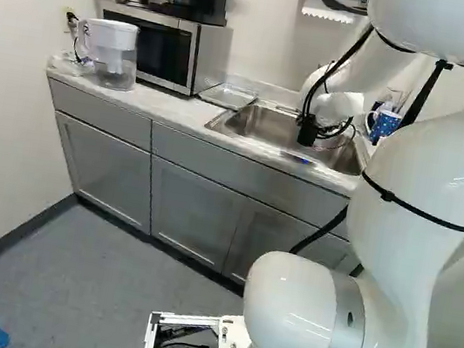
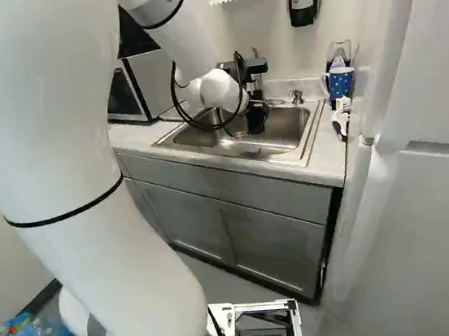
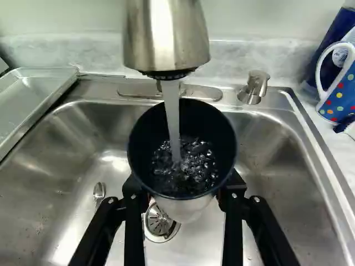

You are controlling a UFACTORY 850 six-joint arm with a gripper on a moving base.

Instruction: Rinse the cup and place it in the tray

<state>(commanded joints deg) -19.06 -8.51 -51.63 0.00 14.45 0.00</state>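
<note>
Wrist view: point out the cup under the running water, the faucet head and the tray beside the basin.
Cup [image 3: 204, 125], wrist view: its dark inner wall.
Faucet head [image 3: 165, 36], wrist view: middle of its metal body.
Tray [image 3: 29, 101], wrist view: its flat bottom.

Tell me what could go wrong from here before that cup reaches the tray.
The faucet is pouring into the cup, where water is churning, so it could overflow, or spill on the way if it isn't emptied first.

The faucet head hangs over the cup's opening; lifting straight up would probably knock it.

The gripper holds the cup from two sides, and if the outside gets wet it might slip before reaching the tray beside the sink.
</note>
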